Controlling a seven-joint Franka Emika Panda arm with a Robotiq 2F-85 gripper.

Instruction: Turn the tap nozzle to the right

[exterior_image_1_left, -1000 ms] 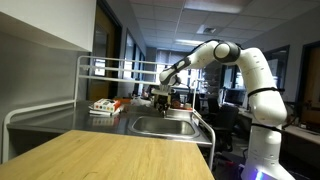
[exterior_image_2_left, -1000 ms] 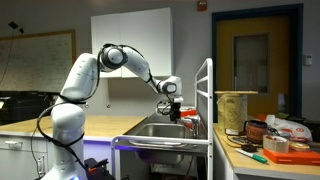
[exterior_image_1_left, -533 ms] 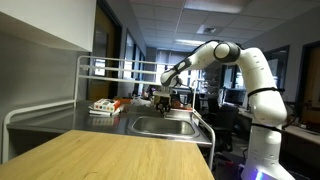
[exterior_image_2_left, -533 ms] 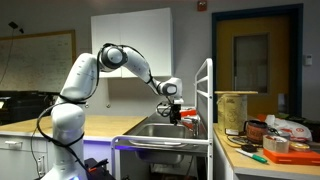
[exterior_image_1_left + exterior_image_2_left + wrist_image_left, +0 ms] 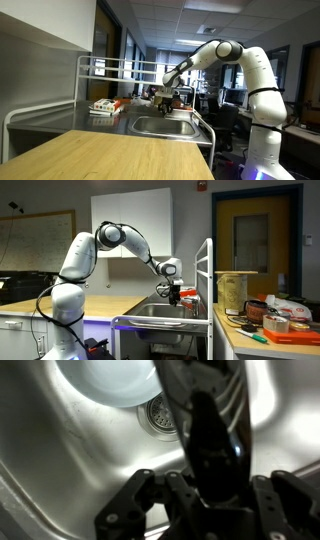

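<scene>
Right now the gripper [image 5: 160,97] hangs low over the sink [image 5: 150,131] in both exterior views. Seen from the wrist view, the tap nozzle [image 5: 212,445] runs as a dark bar between the fingers [image 5: 132,510], above the drain [image 5: 160,415]. Whether they actually pinch it, I cannot tell.

Open air above sink basin [image 5: 160,128] toward wooden counter [image 5: 110,155]; metal rack [image 5: 110,72] walls one side; white bowl [image 5: 115,380] sits in basin; blurred shape, probably tap nozzle [image 5: 212,445], crowds gripper [image 5: 205,502].
</scene>
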